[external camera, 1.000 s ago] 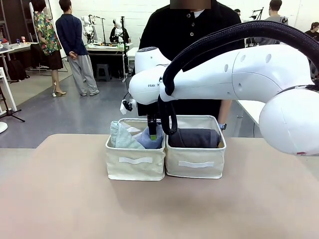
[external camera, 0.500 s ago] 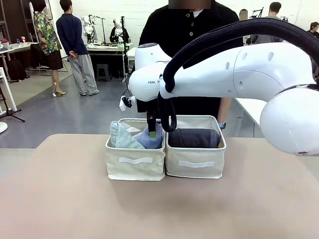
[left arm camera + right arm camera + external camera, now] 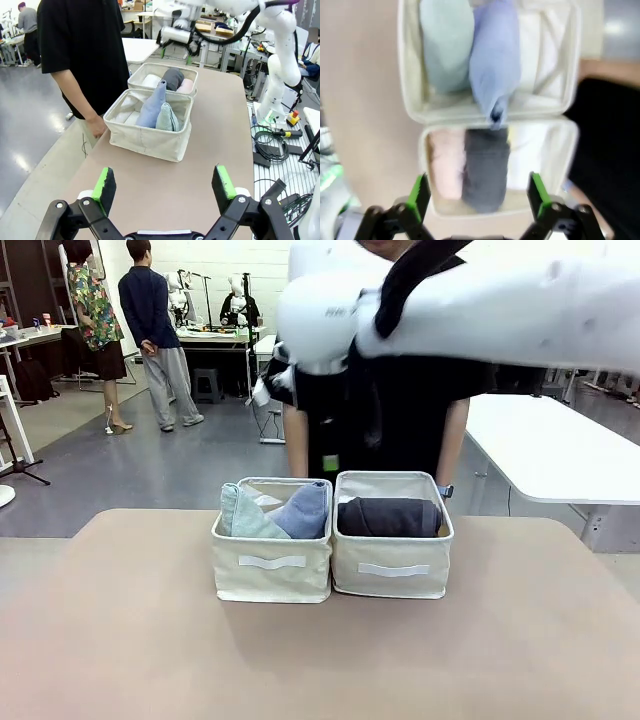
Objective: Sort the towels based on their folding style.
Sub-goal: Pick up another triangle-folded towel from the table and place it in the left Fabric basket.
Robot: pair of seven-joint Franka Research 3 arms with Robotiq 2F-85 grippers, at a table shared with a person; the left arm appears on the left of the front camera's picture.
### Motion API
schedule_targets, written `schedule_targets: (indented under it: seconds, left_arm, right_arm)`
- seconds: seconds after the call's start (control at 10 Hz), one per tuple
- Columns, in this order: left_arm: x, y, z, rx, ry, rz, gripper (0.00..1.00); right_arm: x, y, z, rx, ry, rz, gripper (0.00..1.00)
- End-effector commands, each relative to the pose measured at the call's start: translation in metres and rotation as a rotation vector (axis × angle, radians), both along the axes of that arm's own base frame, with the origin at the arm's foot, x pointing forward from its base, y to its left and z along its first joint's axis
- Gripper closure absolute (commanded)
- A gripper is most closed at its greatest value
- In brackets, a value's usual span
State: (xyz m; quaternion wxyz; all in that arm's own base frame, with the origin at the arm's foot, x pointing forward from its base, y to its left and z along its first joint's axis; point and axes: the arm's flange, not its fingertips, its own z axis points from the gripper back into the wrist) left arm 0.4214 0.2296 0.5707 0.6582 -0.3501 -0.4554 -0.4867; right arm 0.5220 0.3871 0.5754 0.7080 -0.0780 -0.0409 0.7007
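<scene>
We see our left gripper (image 3: 165, 187) spread wide and empty above the desk (image 3: 120, 640). The left bin (image 3: 272, 575) holds the mint-blue cone towel (image 3: 240, 515) and periwinkle cone towel (image 3: 305, 510); the right bin (image 3: 392, 568) holds the dark grey roll (image 3: 390, 517), with pink roll (image 3: 442, 165) and white roll (image 3: 530, 155) beside it. Our right gripper (image 3: 477, 192) hangs open and empty above both bins.

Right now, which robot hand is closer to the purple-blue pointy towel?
The right gripper. It hangs open above the bins, over the periwinkle towel. The left gripper waits open farther back over the table.
</scene>
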Motion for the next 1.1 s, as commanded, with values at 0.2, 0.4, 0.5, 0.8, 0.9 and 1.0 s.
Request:
schedule_targets:
  seconds: [0.2, 0.4, 0.5, 0.8, 0.9, 1.0]
  left_arm:
    - [-0.002, -0.002, 0.001, -0.003, -0.01, 0.011, 0.0]
    - [-0.002, -0.002, 0.001, -0.003, -0.01, 0.011, 0.0]
    - [-0.002, -0.002, 0.001, -0.003, -0.01, 0.011, 0.0]
    - [-0.002, -0.002, 0.001, -0.003, -0.01, 0.011, 0.0]
    - [-0.002, -0.002, 0.001, -0.003, -0.01, 0.011, 0.0]
    - [-0.002, -0.002, 0.001, -0.003, -0.01, 0.011, 0.0]
  right_arm:
    - [-0.1, -0.167, 0.02, 0.107, -0.052, -0.207, 0.0]
    - [-0.133, -0.234, 0.034, 0.204, -0.123, -0.302, 0.0]
    - [-0.141, -0.256, 0.04, 0.247, -0.142, -0.333, 0.0]
    - [-0.115, -0.264, 0.031, 0.175, -0.094, -0.467, 0.0]
    - [-0.143, -0.286, 0.053, 0.247, -0.139, -0.395, 0.0]
    - [-0.143, -0.286, 0.053, 0.247, -0.139, -0.395, 0.0]
